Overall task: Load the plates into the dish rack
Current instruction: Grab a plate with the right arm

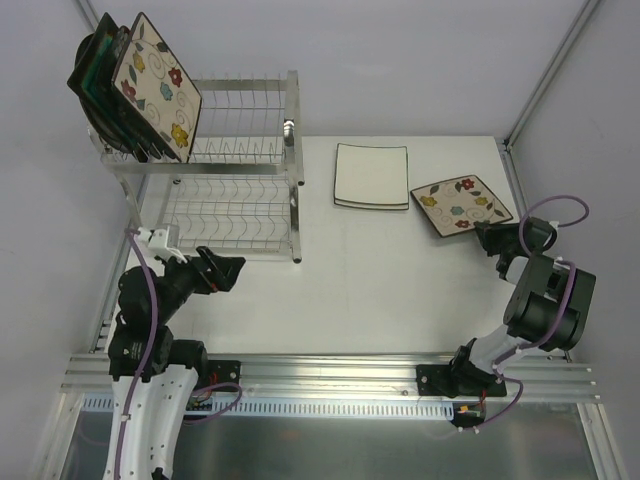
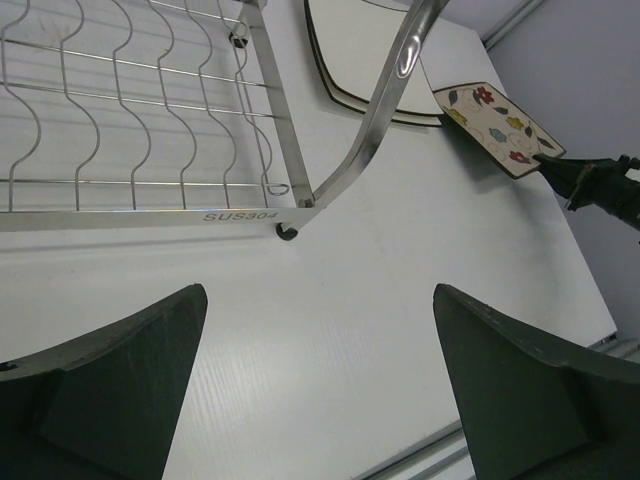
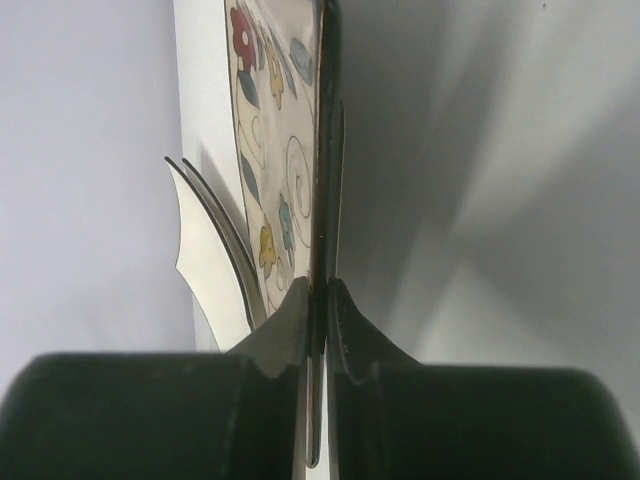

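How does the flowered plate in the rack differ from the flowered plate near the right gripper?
The racked flowered plate stands on edge in the dish rack, upper tier; the other flowered plate is held tilted, its gripped side raised off the table. Nothing holds the racked one; the right gripper is shut on the other's edge. Both are cream squares with coloured flowers.

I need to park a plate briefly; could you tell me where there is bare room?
The table is bare right of the rack, nearer than the white plate and the flowered plate. The rack's upper left end is crowded with racked plates.
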`<action>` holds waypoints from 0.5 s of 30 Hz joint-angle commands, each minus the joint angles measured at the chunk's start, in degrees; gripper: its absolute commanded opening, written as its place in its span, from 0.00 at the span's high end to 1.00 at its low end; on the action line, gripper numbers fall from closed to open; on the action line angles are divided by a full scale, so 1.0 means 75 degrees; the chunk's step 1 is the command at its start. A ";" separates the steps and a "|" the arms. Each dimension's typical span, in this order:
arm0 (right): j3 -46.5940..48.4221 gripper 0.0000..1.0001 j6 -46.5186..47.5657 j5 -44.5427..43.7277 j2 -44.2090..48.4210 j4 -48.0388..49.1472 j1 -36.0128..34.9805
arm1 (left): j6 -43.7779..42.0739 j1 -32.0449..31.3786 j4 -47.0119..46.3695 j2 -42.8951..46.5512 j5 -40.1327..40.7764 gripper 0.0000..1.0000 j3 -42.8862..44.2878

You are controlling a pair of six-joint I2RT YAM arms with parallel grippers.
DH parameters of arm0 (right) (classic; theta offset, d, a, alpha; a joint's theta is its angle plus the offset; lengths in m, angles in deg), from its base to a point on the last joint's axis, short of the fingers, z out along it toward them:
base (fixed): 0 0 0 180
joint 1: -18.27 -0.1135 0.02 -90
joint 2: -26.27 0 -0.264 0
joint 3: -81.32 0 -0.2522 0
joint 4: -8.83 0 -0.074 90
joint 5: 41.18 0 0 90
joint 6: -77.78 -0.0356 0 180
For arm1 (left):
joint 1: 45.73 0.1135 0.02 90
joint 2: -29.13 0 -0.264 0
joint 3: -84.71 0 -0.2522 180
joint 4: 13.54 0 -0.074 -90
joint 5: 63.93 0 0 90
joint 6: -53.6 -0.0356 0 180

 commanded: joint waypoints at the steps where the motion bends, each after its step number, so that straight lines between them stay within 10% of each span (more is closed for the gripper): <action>1: 0.0602 0.99 0.0216 0.0379 0.0885 0.0494 0.0148 | 0.0364 -0.0023 -0.0192 -0.0237 -0.0474 0.03 0.0510; 15: 0.1235 0.99 0.0087 0.1059 0.2174 -0.0561 0.0160 | 0.1770 -0.0023 -0.0204 -0.1104 -0.1200 0.01 0.1097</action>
